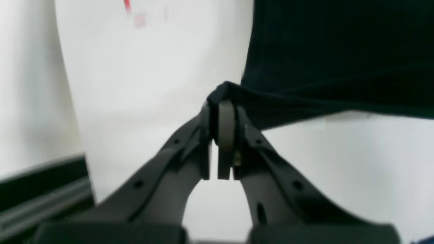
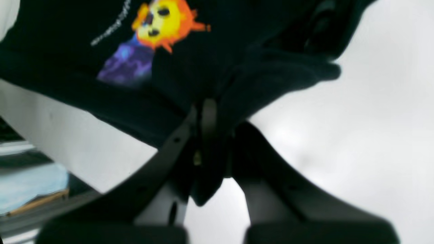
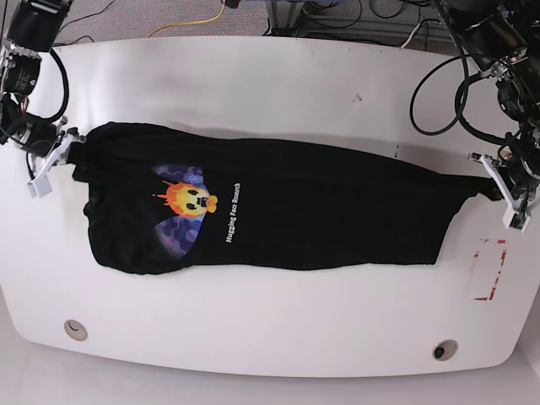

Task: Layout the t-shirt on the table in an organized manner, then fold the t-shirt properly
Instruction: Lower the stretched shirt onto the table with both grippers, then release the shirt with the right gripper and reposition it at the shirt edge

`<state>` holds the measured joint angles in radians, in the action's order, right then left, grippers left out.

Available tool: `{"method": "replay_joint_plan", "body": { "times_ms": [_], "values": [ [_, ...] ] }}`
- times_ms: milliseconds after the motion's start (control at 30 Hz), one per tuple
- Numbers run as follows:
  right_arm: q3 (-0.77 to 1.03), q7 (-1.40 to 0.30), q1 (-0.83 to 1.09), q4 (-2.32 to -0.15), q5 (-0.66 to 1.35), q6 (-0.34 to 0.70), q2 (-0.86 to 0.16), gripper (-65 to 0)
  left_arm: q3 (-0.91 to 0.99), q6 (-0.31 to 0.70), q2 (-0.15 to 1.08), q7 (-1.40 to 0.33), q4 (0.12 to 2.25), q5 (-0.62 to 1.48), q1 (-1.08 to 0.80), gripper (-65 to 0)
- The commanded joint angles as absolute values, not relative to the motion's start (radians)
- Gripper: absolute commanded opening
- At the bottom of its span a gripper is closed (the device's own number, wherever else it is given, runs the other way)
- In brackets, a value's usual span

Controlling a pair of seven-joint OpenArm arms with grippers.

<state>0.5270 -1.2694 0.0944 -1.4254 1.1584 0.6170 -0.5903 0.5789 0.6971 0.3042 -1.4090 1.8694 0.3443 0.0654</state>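
1. Above the table, the t-shirt hangs by its upper edge, stretched between the two grippers, its long axis running side to side across the base view, from the arm at the view's left to the arm at the view's right.
2. The printed end, with the sun face on its purple-blue patch and the white lettering beside it, lies toward the view's left; the plain black end narrows to a pulled-out point at the view's right.
3. The left gripper is clamped shut on that narrow corner of the cloth, which bunches between its fingertips and is held high above the white surface.
4. The right gripper is likewise closed on a thick fold of black fabric at the printed end, with the sun face just beyond it in the wrist view.
5. A red tape outline sits on the tabletop near the left gripper, apart from the shirt.
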Motion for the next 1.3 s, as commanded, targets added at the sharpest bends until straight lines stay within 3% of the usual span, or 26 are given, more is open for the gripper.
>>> {"method": "replay_joint_plan", "body": {
  "times_ms": [0, 600, 667, 900, 1067, 1267],
  "values": [
    [0.542, -1.251, 0.157, -1.501, 1.176, 0.619, -0.59, -65.0, 0.602, 0.698, 0.34, -1.396, 1.888, 0.329, 0.038, -65.0],
    [0.539, -1.251, 0.366, -1.589, 1.17, 0.615, -0.461, -63.1, 0.694, 0.698, 0.386, -1.396, 1.882, 0.326, -0.231, -64.9],
    [0.539, -1.25, 0.377, -1.589, 1.164, 0.608, -0.456, -57.9, 0.694, 0.698, 0.384, -1.396, 1.882, 0.326, -0.237, -64.7],
    [0.541, -1.25, 0.384, -1.601, 1.138, 0.538, -0.435, -28.9, 0.691, 0.698, 0.386, -1.396, 1.882, 0.326, -0.237, -64.4],
    [0.542, -1.25, 0.386, -1.659, 1.132, 0.533, -0.435, -18.1, 0.69, 0.698, 0.386, -1.396, 1.882, 0.326, -0.237, -63.7],
    [0.598, -1.25, 0.374, -1.667, 1.132, 0.533, -0.438, -8.7, 0.662, 0.698, 0.397, -1.396, 1.882, 0.326, -0.237, -48.9]
  ]
}}
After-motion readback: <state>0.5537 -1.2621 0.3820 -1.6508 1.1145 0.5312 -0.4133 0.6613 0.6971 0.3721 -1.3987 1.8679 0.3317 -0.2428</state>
